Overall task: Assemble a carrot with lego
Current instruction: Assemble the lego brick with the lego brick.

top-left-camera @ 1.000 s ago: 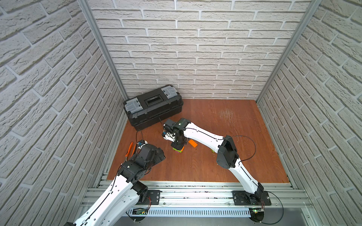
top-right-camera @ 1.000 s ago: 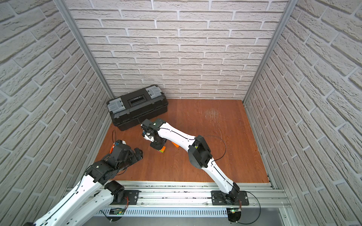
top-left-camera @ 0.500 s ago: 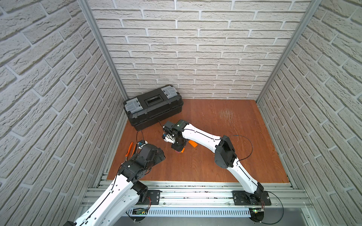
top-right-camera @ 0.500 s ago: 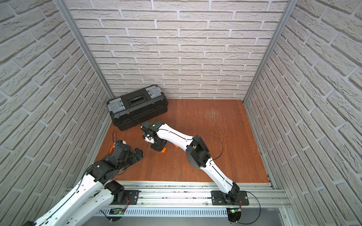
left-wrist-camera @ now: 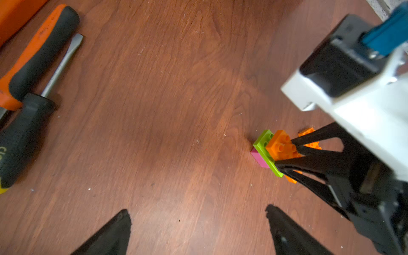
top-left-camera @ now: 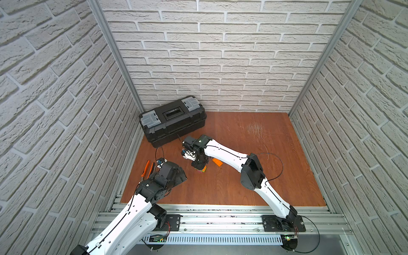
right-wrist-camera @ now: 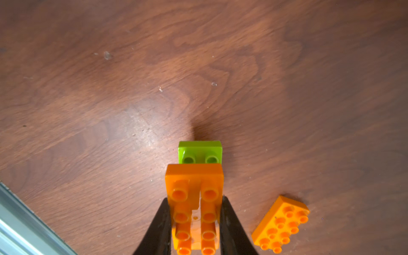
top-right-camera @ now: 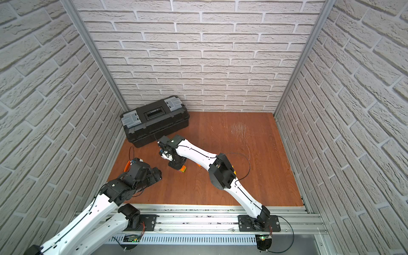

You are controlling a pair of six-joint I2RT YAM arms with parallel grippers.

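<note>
Right hand (right-wrist-camera: 195,198), clamping the orange brick (right-wrist-camera: 194,176), may tip the carrot (left-wrist-camera: 271,150) off its narrow pink brick (left-wrist-camera: 258,157); left hand (left-wrist-camera: 196,210), at its 9 o'clock, gapes wide.

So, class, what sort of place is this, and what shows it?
Probably a robot test cell: left arm and right arm bolted to an aluminium rail, brick-patterned panels boxing in a wooden tabletop, plus a toolbox.

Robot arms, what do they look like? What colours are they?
The left arm and right arm are both smooth white tubes with chunky black joints. Thin black cables run along them and loop out at the bends. The left gripper and right gripper have pointed black fingers; the right one's are open frames of struts. A little blue part sits by its wrist.
</note>
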